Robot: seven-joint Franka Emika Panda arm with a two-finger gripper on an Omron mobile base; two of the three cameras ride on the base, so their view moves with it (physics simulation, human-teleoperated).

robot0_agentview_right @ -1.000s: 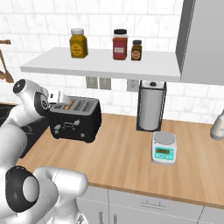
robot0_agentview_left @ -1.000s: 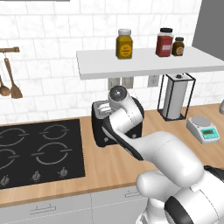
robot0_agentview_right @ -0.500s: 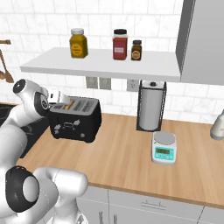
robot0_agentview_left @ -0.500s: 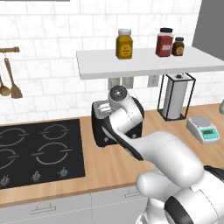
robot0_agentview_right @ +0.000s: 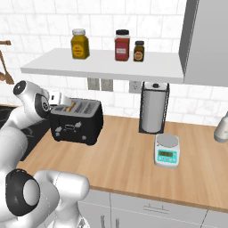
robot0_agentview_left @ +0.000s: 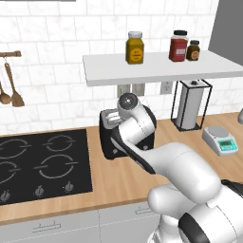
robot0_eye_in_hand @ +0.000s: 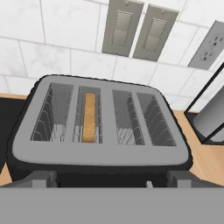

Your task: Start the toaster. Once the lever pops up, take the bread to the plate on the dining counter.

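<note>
Toaster (robot0_eye_in_hand: 100,127) sits in the middle of the hand view, seen from above, black with a grey top and 4 slots. Bread (robot0_eye_in_hand: 89,116) stands on edge, sunk in the 2nd slot from the left of that frame; the other 3 slots hold nothing. In the left base view the toaster is at mid-frame, on the counter (robot0_agentview_left: 114,175) against the tiled wall, mostly behind the arm; in the right base view it is at left of centre.

Nothing has changed over the last second: the arm and the toaster hold the same places in both base views. The gripper (robot0_agentview_right: 57,98) hovers just above the toaster's left end in the right base view, fingers spread wide and holding nothing. My judgement is that the toaster is not yet started or is still running, so the bread stays put.

Counted: 1 toaster, 1 slice, 3 jars (robot0_agentview_right: 121,44) on the shelf (robot0_agentview_right: 107,67), 1 paper-towel roll (robot0_agentview_right: 153,109), 1 kitchen scale (robot0_agentview_right: 167,151), 2 wall switches (robot0_eye_in_hand: 138,30).
</note>
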